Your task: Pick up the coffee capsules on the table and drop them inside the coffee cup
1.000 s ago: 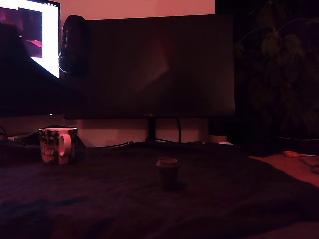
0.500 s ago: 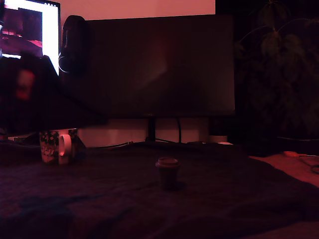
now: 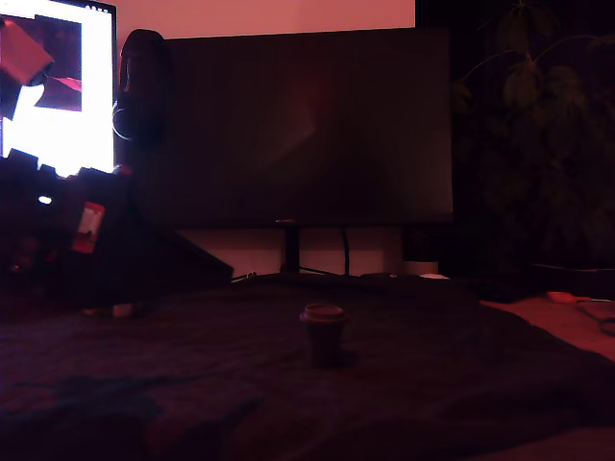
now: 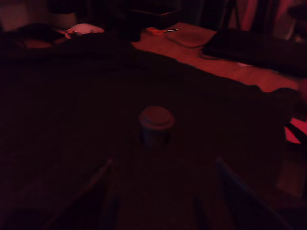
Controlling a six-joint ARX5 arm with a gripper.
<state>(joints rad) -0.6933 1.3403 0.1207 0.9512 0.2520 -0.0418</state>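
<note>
The worktop (image 3: pixel 432 384) is covered with a dark, slightly wrinkled cloth, and it fills most of the wrist view and the lower part of the exterior view. Behind it a big dark screen (image 3: pixel 307 125) is seen, with a smaller lit screen (image 3: pixel 58 86) at the exterior view's left. The room is very dim and red, so small things are hard to make out.

The arm (image 3: pixel 86 240) is seen as a dark shape at the exterior view's left, low over the worktop. The coffee cup is mostly hidden behind the arm, with only its bottom showing in the exterior view.

In the wrist view the two fingers (image 4: pixel 96 179) of the hand (image 4: pixel 160 191) are spread wide apart, with nothing held between them. They are pointed at the coffee capsule (image 4: pixel 156 125), which is lined up with the gap between them (probably so it can be closed on from both sides). The capsule is not touched yet and is some way off.

The capsule (image 3: pixel 324 333) is stood upright by itself near the middle of the cloth. It is small and dark — narrower at the bottom, with a wider flat rim on top. It looks light and easy to tip, so it is best gripped gently.
</note>
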